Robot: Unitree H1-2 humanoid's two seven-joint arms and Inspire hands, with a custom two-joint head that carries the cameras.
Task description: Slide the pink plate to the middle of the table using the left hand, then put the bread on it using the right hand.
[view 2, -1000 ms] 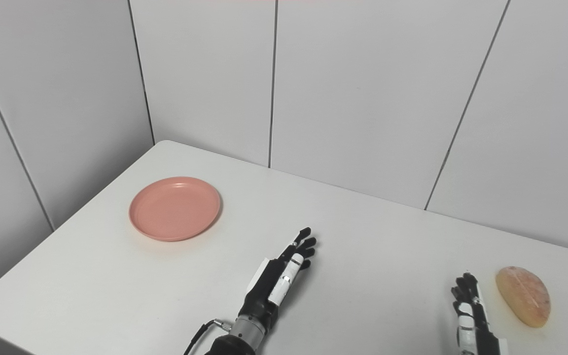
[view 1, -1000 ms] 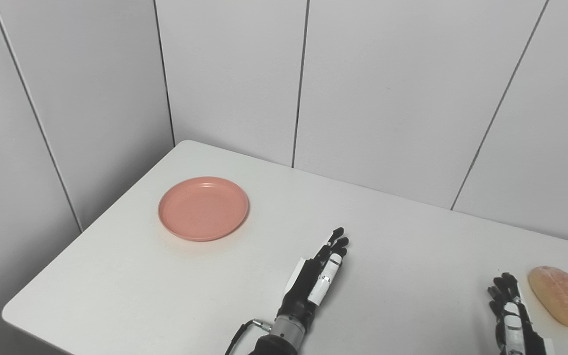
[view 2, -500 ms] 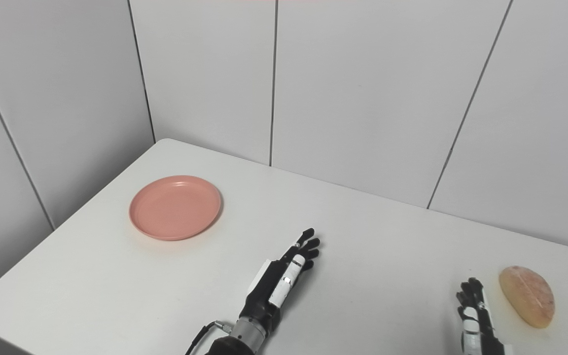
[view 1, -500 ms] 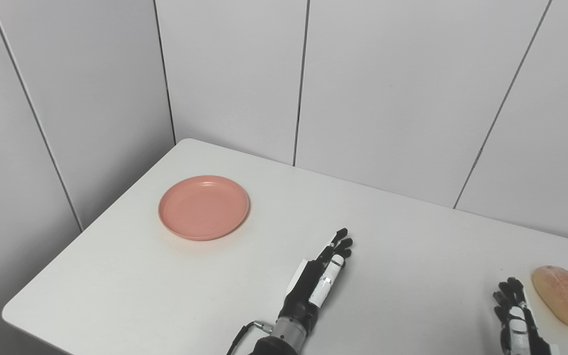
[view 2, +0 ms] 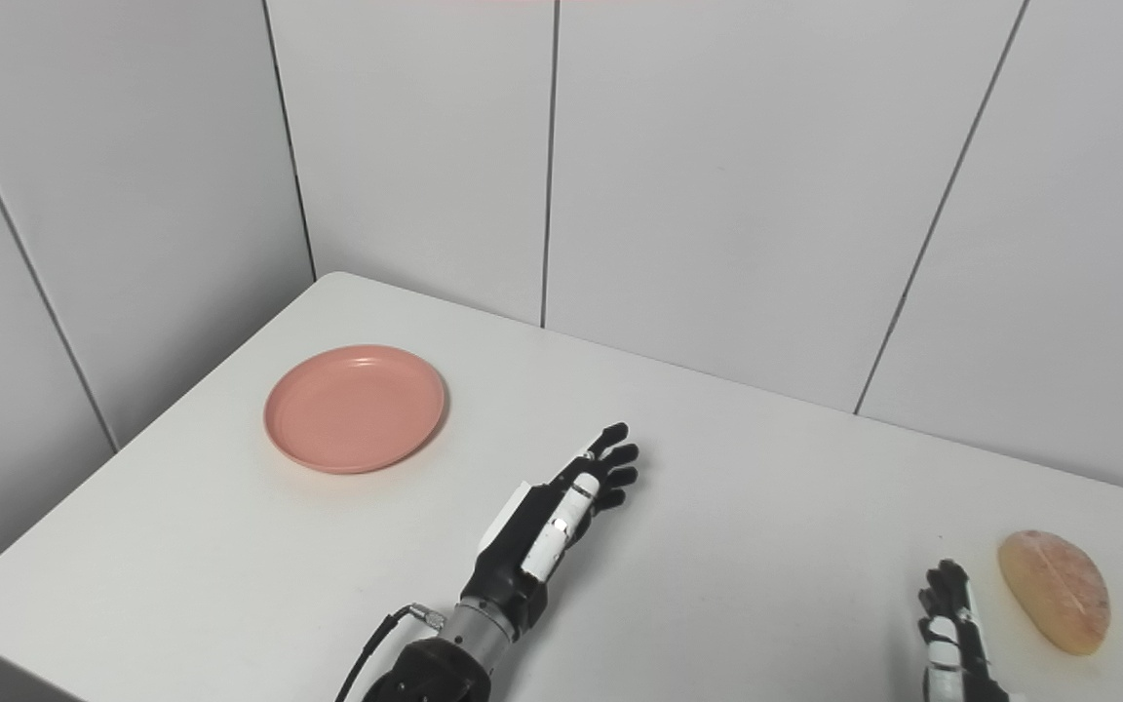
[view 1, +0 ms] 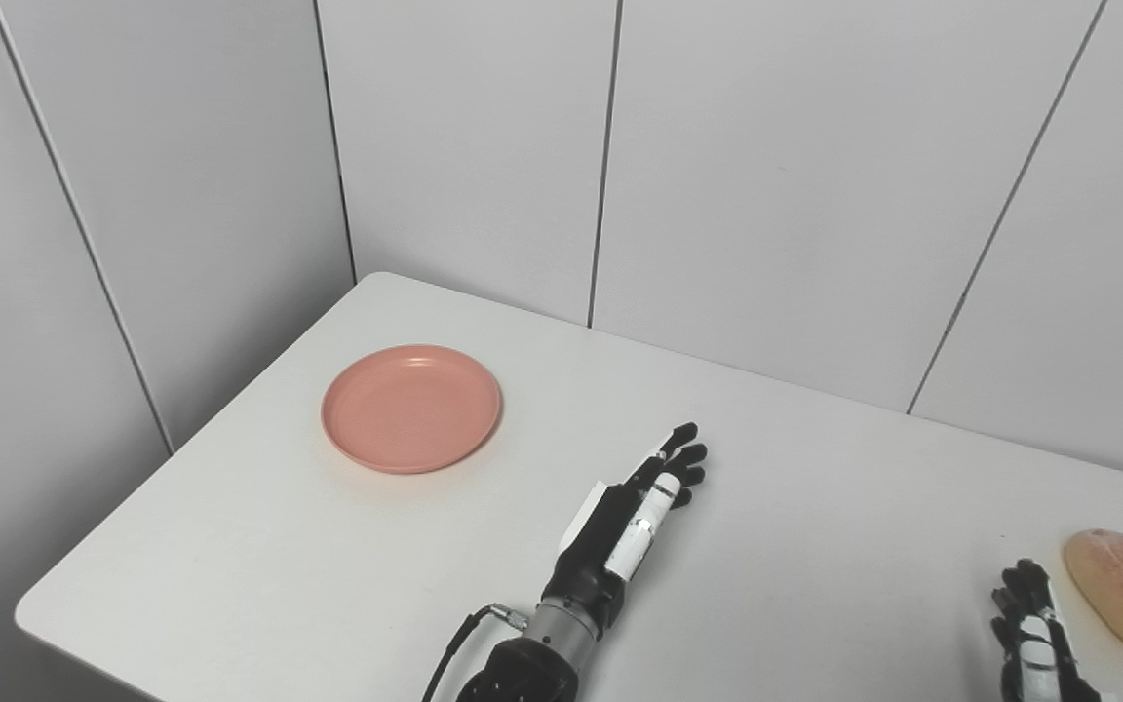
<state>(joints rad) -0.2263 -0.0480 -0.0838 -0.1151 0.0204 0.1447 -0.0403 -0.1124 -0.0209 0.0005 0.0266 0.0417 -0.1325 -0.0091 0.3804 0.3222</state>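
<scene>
The left hand, fingers straight and empty, points past the pink plate, apparently staging a slide, while the right hand waits open beside the bread.

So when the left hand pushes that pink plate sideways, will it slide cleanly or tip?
Probably slides: the pink plate is shallow, sits flat on the smooth white table and has nothing on it. Its low raised rim gives the left hand an edge to push. It looks like light plastic, so a high or hard push might skid or spin it.
</scene>
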